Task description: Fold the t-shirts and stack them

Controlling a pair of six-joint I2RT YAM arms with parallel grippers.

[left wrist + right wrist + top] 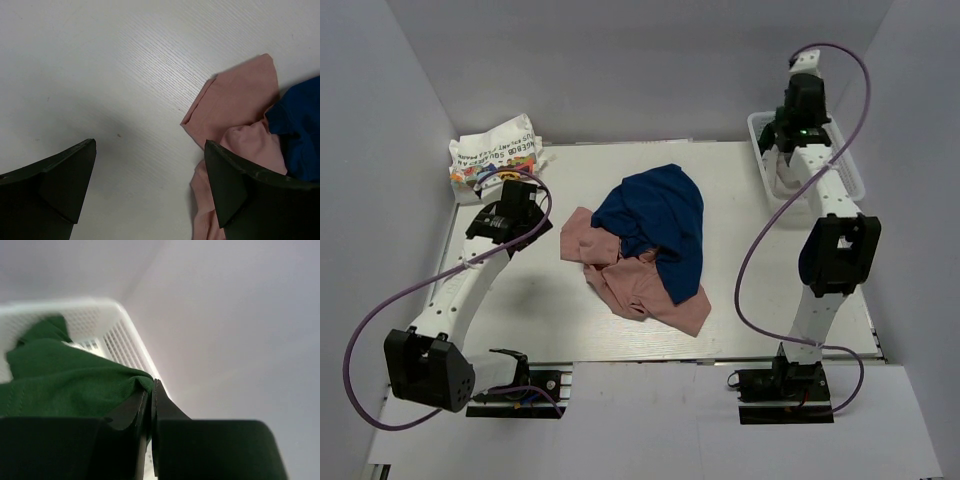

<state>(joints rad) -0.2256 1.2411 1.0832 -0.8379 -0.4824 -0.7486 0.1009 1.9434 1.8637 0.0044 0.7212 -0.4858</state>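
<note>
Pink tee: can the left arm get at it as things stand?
Probably yes. The left pincer is open over bare table beside the pink tee's exposed corner, with nothing between. The navy tee covers only its far part.

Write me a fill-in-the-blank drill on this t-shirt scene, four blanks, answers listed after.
1. The held t-shirt, pinched by the right gripper, is dark ____.
2. The navy t-shirt lies on top of the crumpled t-shirt, which is ____.
3. The left gripper hovers over the table with its jaws ____.
4. The white basket stands at the table's far ____ corner.

Missing words: green; pink; open; right.
</note>
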